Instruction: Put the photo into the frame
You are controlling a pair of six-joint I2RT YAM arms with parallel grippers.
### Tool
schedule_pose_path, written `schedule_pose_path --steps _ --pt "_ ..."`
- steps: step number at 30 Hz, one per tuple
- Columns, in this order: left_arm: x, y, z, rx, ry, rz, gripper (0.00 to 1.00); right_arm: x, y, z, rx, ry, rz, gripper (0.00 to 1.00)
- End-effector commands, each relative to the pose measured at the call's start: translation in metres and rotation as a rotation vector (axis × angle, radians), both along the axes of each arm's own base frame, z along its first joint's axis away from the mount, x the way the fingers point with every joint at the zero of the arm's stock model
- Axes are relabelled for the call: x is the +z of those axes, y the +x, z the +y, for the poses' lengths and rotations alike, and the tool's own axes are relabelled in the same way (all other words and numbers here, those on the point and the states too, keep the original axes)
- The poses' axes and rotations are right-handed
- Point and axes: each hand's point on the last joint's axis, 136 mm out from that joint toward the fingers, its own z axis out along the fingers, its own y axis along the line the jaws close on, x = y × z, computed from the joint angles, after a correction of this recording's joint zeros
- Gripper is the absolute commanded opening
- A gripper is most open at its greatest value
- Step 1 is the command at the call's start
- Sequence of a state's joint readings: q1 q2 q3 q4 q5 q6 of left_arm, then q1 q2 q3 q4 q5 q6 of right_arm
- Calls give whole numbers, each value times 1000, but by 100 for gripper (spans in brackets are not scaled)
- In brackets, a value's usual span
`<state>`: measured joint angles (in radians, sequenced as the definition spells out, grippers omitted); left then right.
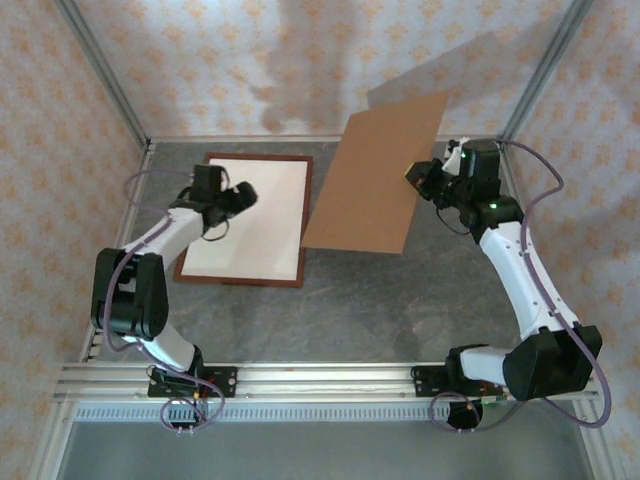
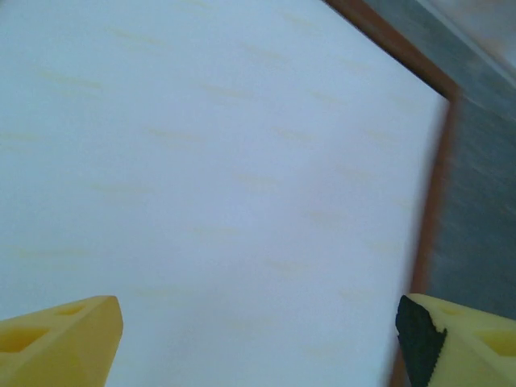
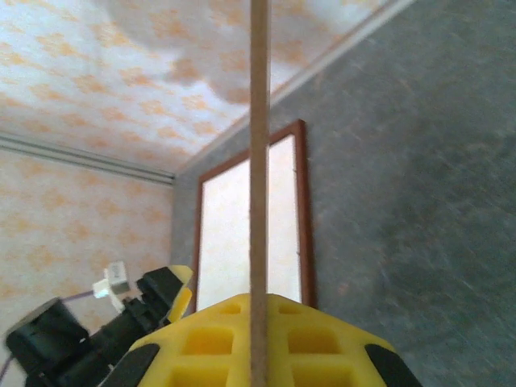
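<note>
Yellow-padded left hand (image 2: pixel 258 322), jaws spread wide and holding nothing, hovers just above a pale cream sheet (image 2: pixel 242 161) that fills the thin reddish-brown wooden picture frame (image 1: pixel 258 157). That frame lies flat on the grey tabletop (image 1: pixel 380 310), left of centre. Whether the sheet is the photo face down, I cannot tell. Opposite, the right hand (image 1: pixel 425 180) is clamped on the edge of something flat, its plain brown side showing (image 1: pixel 375 180), raised and tilted beside the frame; whether this is the photo, and whether it is to be put into the frame, I cannot tell either.
</note>
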<state>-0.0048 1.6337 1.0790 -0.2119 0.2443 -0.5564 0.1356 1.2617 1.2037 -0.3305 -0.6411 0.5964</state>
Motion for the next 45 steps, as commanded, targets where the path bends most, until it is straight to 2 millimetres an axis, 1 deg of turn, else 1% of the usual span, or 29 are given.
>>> schedule_pose_path --steps 1,3,6,7,8,12,14,17,22,24,29,33,37,39,40,41,43,45 --pt "-5 10 69 95 87 64 91 44 13 21 74 83 -169 0" --pt "-9 18 96 132 82 94 92 42 17 22 82 77 -164 0" --pt "-19 30 120 158 76 139 92 38 21 24 88 76 -159 0" --pt "-18 36 124 156 80 136 93 36 22 25 92 76 -156 0" --pt "-32 41 126 152 75 165 93 35 23 26 95 77 -153 0" --pt "-55 60 125 108 34 240 93 31 26 29 110 80 -139 0" --pt "-64 68 121 91 5 251 92 33 26 29 113 78 -141 0" --pt "-72 75 116 77 -23 255 91 35 25 29 112 71 -143 0" --pt "-81 79 92 21 -63 266 90 33 25 29 110 67 -133 0" --pt "-81 75 82 10 -81 263 90 32 25 28 110 61 -131 0" --pt "-77 57 45 -13 -138 210 88 31 22 21 93 -14 -127 0" --pt "-70 44 8 -64 -187 161 88 32 22 15 93 -41 -122 0" --pt "-70 26 -42 -119 -257 150 87 28 19 15 111 -41 -105 0" --pt "-74 17 -65 -147 -290 153 87 25 16 16 123 -36 -97 0" --pt "-64 16 -77 -170 -309 121 87 24 14 18 138 -24 -95 0" --pt "-59 14 -86 -187 -322 110 87 21 12 21 153 -12 -88 0" --pt "-52 15 -91 -198 -323 89 87 16 8 28 196 17 -81 0" --pt "-44 18 -85 -189 -296 74 87 10 6 35 232 51 -65 0"
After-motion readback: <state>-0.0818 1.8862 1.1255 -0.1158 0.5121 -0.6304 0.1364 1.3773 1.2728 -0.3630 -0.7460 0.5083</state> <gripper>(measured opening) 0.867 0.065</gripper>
